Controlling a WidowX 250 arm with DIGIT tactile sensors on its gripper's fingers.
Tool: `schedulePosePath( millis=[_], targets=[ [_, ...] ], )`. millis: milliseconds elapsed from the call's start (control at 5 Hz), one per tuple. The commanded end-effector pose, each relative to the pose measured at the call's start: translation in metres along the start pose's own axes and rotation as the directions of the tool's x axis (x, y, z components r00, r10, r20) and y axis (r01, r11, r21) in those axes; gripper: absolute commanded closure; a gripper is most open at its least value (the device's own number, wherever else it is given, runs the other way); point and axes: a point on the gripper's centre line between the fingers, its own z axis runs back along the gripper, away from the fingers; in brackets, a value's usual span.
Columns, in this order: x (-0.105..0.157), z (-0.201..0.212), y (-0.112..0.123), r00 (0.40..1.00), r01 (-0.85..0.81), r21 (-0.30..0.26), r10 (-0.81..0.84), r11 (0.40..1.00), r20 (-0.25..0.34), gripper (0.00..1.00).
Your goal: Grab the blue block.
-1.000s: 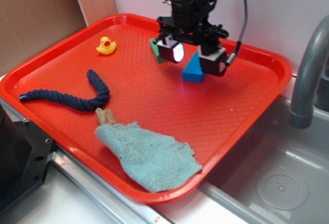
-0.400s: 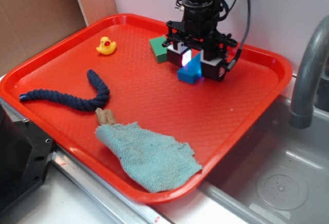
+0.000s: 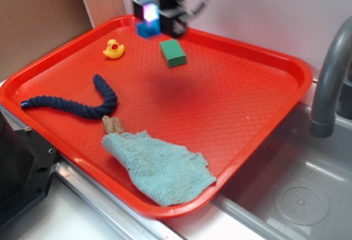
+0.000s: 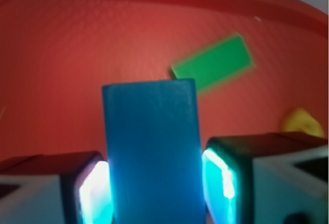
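- The blue block [image 4: 150,152] is held tight between the two lit pads of the gripper [image 3: 155,15] (nothing else is gripped).
- The block is seen up in the air, above the far left part of the tray [image 3: 264,113], not touching it.
- Its long side runs straight out from the gripper, between the pads.
- The grab looks done.
- On the tray are seen a green block [image 3: 173,52], just below and to the side of the gripper, a duck [image 3: 113,49], a rope [image 3: 77,104] and a cloth [image 3: 159,165].
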Motion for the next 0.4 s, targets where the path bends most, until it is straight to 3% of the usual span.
schedulePosePath(
  millis=[0,200],
  targets=[
    [-0.045,0.0769,0.0033,0.994,0.071,0.048,-0.074,0.996,0.08,1.0],
    [-0.0529,0.0808,0.0026,0.995,0.046,0.055,-0.05,0.997,0.087,1.0]
  ],
)
